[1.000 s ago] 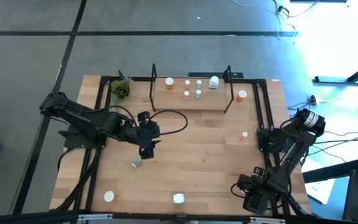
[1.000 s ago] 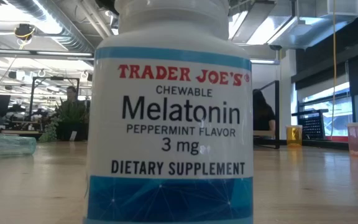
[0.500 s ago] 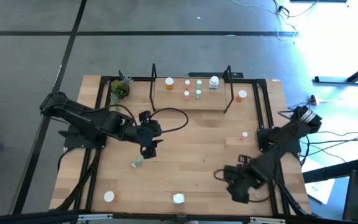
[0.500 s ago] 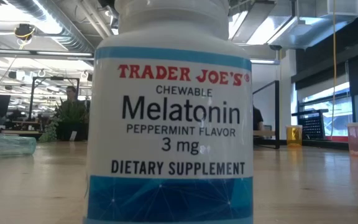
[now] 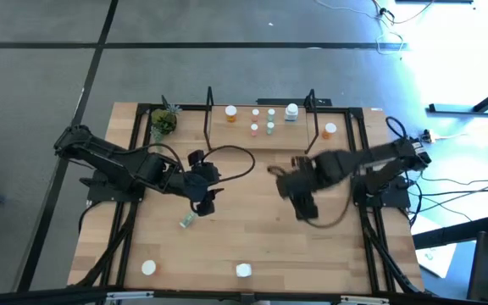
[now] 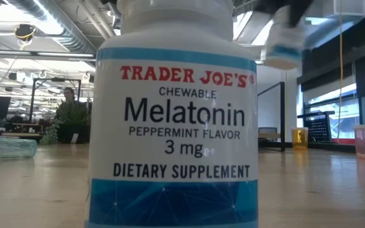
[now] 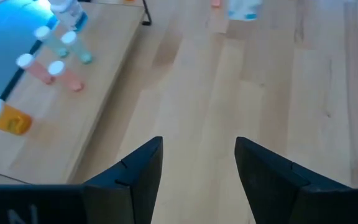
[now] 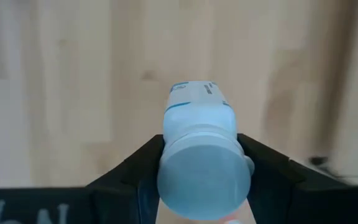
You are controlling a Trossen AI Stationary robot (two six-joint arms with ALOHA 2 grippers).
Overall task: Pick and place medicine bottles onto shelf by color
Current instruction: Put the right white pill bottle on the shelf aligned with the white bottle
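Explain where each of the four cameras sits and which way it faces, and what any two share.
High view: overhead, looking down; both arms, shelf, left gripper.
Low view: tabletop height, facing the room; Melatonin bottle fills it.
Left wrist view: past open fingers toward the shelf.
Right wrist view: right gripper clamps a white bottle.
Shared: the carried white bottle also shows in the low view.

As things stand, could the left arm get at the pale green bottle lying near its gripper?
Probably yes: the left gripper is open and empty, and the green bottle lies on bare table beside it, nothing between.
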